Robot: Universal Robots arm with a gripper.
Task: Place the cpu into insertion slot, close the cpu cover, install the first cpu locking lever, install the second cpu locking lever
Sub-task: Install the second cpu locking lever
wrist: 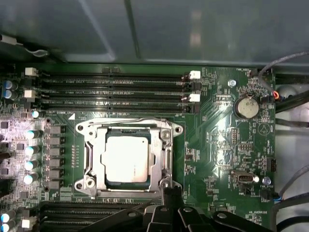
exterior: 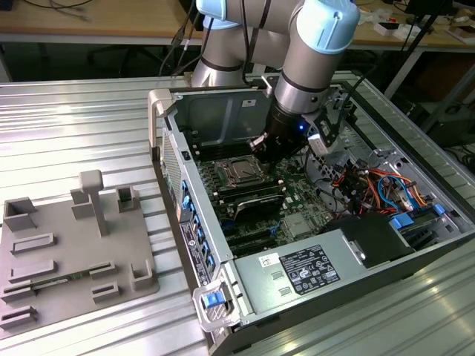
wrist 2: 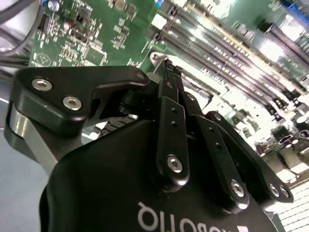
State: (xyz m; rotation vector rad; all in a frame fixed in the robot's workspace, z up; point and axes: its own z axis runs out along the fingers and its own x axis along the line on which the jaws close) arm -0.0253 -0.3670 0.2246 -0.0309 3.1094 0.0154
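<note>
The cpu [wrist: 126,158] lies flat in the insertion slot [wrist: 91,159], its silver top face up. The cpu cover [wrist: 161,157] is folded down over it, framing the chip. A thin wire lever [wrist: 130,120] runs along the socket edge nearest the memory slots. My gripper [wrist: 167,189] is shut, its narrow tips pressed together right at the socket's corner, by the cover's edge. In the second wrist view the gripper [wrist 2: 169,67] shows its fingers closed with nothing between them. In the exterior view the gripper [exterior: 261,144] hangs just above the socket [exterior: 239,172] inside the open computer case.
Long black memory slots [wrist: 116,89] flank the socket. A coin battery [wrist: 246,107] sits beside them. Cables [exterior: 371,185] and a grey labelled box [exterior: 308,271] fill the case toward the exterior view's right. A grey fixture plate [exterior: 70,252] lies on the table at the left.
</note>
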